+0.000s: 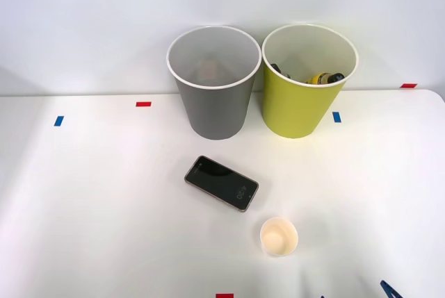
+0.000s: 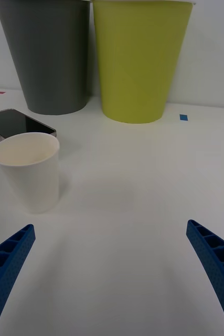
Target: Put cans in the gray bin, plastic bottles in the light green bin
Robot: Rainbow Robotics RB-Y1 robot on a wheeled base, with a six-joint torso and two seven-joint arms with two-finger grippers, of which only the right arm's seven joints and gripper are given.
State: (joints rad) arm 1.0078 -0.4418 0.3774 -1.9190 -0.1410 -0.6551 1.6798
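Note:
The gray bin (image 1: 213,103) and the light green bin (image 1: 304,107) stand side by side at the back of the white table. Inside the gray bin a faint pale pinkish shape (image 1: 208,71) lies low down; it looks like the can, but I cannot tell for sure. Plastic bottles (image 1: 324,78), dark and yellow, rest inside the light green bin. My right gripper (image 2: 110,226) is open and holds nothing, low over the table's near right part and facing both bins (image 2: 44,52) (image 2: 140,58). One blue fingertip (image 1: 388,289) pokes in at the front view's bottom edge.
A dark phone (image 1: 222,183) lies flat in front of the gray bin. A small cream paper cup (image 1: 279,236) stands upright nearer to me, just left of and ahead of the gripper (image 2: 29,170). Small red and blue tape marks dot the table.

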